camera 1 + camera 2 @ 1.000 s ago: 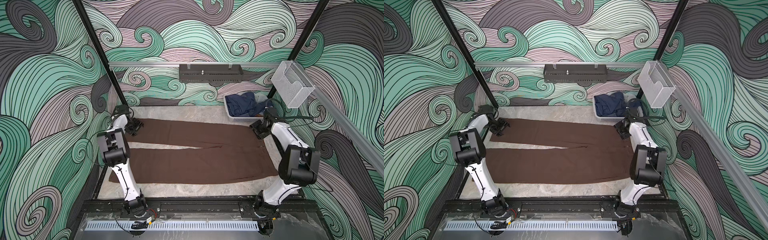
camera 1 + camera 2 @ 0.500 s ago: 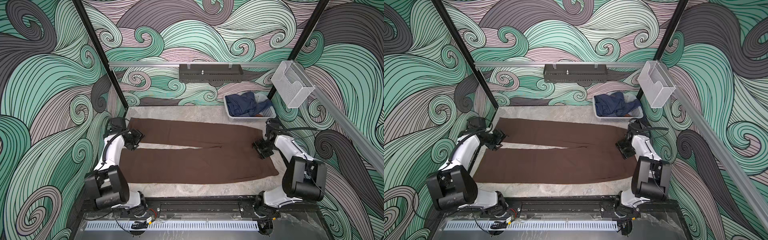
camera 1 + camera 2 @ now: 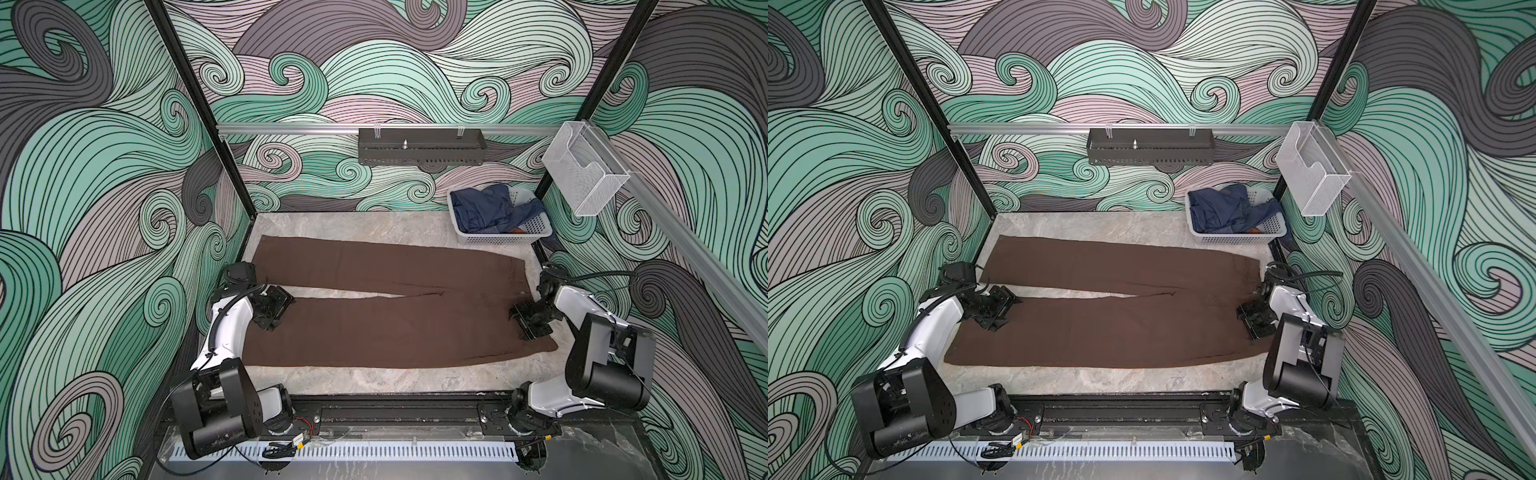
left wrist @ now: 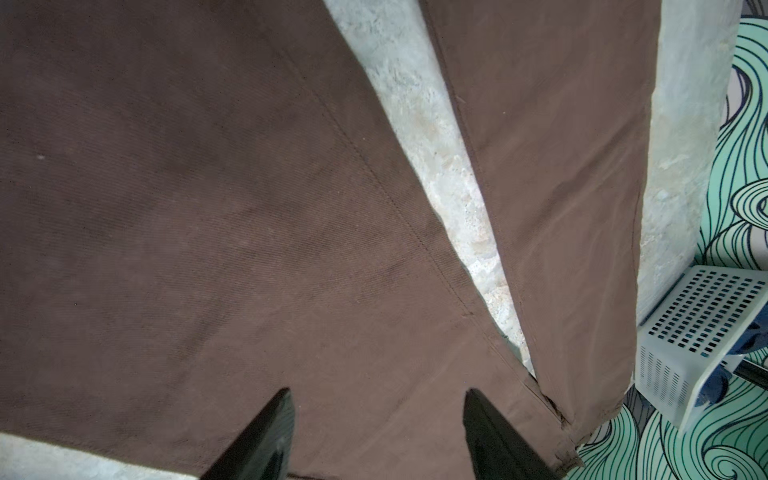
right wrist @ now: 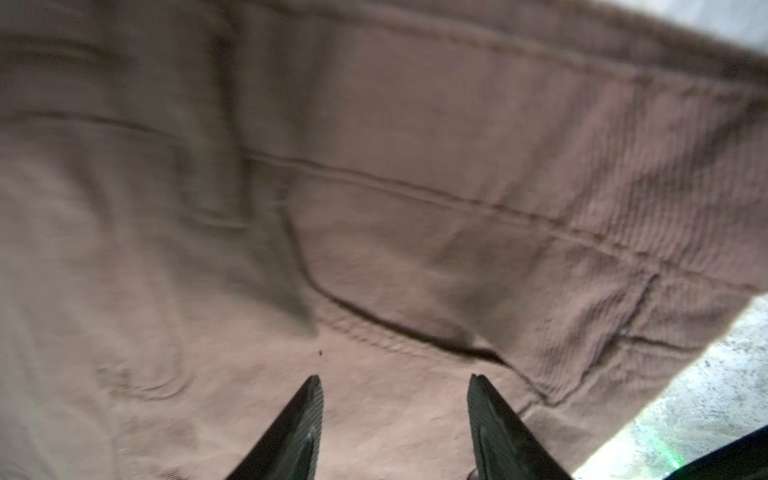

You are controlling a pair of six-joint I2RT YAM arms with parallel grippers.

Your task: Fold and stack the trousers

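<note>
We find the trousers [image 3: 395, 328], matte brown twill, flat across the marbled table [image 3: 374, 380], legs in a narrow V. The left gripper [image 4: 376, 432] and right gripper [image 5: 395, 424] gape empty over the cloth; waistband detail blurred

A pale marbled tabletop [image 3: 353, 224] was covered across most of its width by the trousers [image 3: 395, 332]. They were laid flat, legs parted in a narrow V, with bare stone shown between. A white perforated basket [image 3: 503, 238] was set on the far right corner.
</note>
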